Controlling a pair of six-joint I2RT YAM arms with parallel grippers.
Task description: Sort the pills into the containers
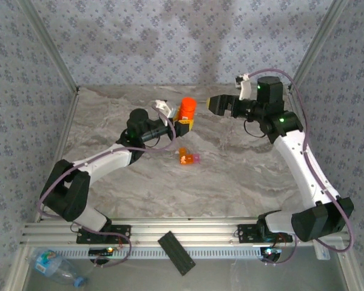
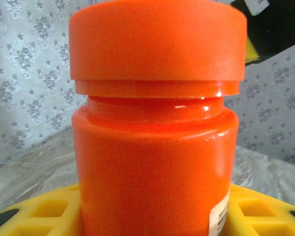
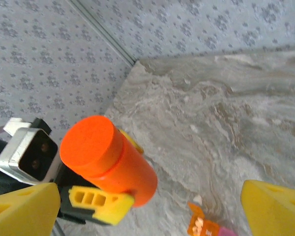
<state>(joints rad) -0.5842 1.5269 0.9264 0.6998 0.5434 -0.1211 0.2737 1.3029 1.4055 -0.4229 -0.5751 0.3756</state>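
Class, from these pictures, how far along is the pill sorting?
Done: nothing evident; the bottle has its cap on. In hand: left jaws grip the bottle, right jaws stand open beside its cap. Left: uncapping, sorting pills into it and the small box on the table.

Top cam overhead, wrist cams near bottle

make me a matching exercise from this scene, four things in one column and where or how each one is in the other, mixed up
1 pill bottle
2 small orange compartment
3 black bar
4 right claw

a across the near rail
b gripped in the left claw
c open, beside the pill bottle
d lying on the table, mid-way

Pairs: 1-b, 2-d, 3-a, 4-c
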